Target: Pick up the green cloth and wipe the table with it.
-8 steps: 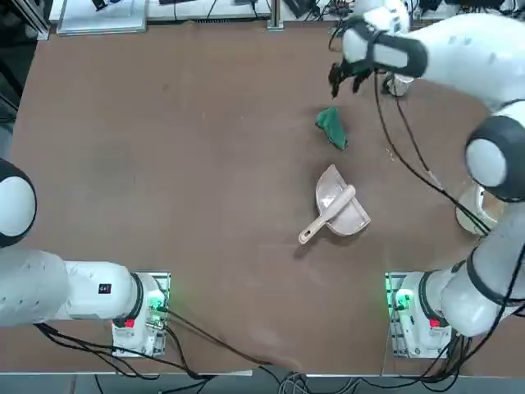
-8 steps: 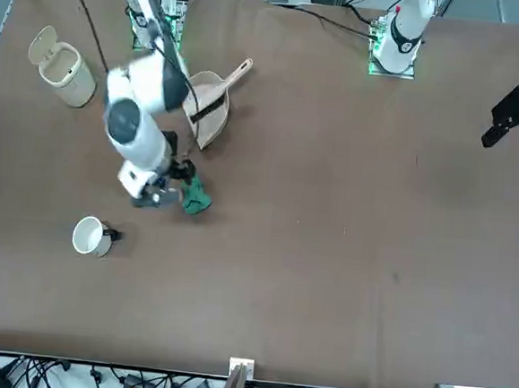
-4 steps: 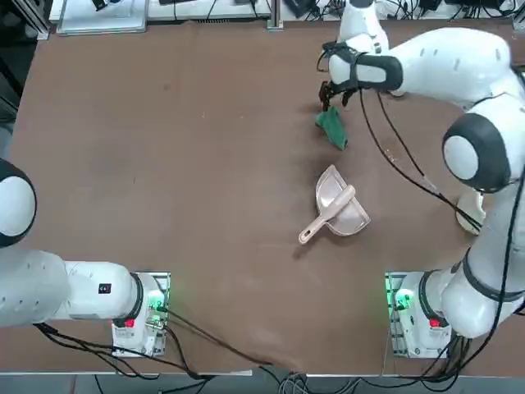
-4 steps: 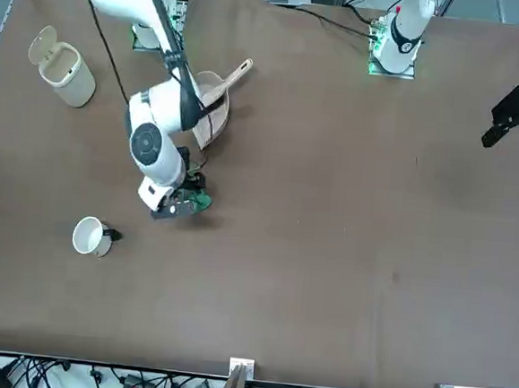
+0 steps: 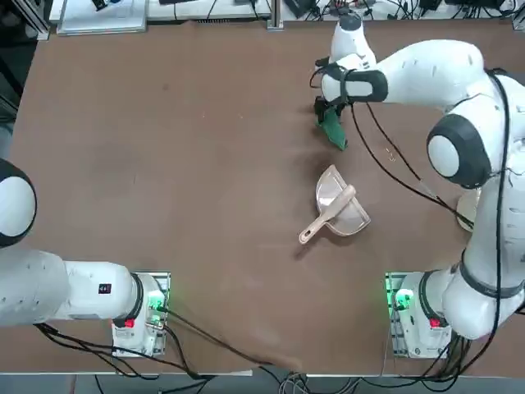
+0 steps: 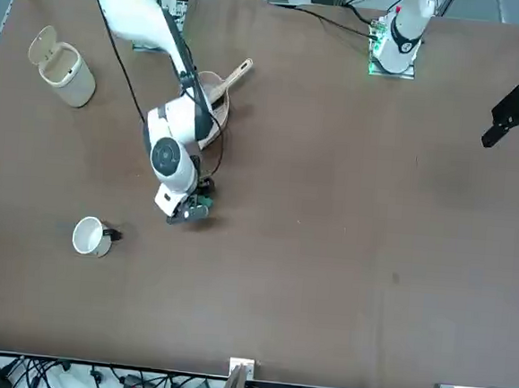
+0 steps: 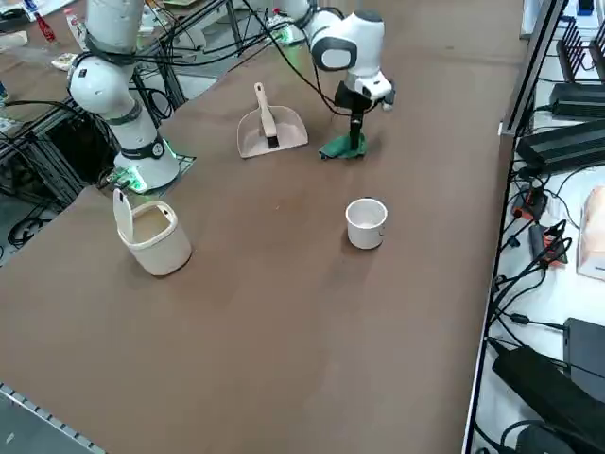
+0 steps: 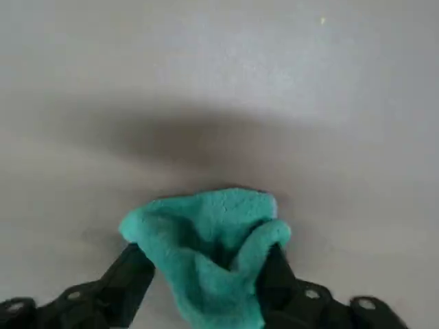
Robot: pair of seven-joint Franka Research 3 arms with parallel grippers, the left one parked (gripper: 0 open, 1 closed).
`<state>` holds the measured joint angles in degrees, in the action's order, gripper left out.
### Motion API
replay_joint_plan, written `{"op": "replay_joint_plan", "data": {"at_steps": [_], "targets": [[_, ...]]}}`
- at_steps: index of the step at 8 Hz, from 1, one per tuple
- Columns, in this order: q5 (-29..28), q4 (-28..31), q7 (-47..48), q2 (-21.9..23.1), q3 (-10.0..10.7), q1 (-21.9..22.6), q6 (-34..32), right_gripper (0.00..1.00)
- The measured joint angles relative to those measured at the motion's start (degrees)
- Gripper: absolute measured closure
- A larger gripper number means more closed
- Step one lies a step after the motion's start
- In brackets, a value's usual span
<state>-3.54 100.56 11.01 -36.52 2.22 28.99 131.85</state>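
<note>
From the wrist we see the green cloth (image 8: 212, 253) bunched up between the two black fingers (image 8: 130, 281), which press in on it from either side, so the right gripper (image 8: 206, 288) has closed on a fold of it. Around it lies bare brown table (image 8: 219, 82), with a soft shadow just beyond the cloth.

From overhead, the right gripper (image 5: 326, 107) stands over the far end of the green cloth (image 5: 333, 131), at the far right part of the table (image 5: 164, 164). Nearer the arm bases, well clear of the cloth, the beige dustpan (image 5: 336, 209) lies with its handle pointing toward the bases.

From the right side the gripper (image 7: 355, 128) points straight down onto the cloth (image 7: 342, 148); whether the cloth's lower edge rests on the table we cannot quite tell, though it looks so. A white cup (image 7: 366, 223) stands apart from the cloth, and a beige bin (image 7: 151, 236) further off.
</note>
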Motion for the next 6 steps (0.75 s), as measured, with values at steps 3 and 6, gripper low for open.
{"op": "replay_joint_plan", "data": {"at_steps": [3, 6], "targets": [[-1.16, -0.55, 4.69, 0.38, 0.16, -0.02, -1.27, 0.80], [-1.15, -1.91, 2.25, 6.64, 1.60, -2.99, -16.56, 0.88]]}}
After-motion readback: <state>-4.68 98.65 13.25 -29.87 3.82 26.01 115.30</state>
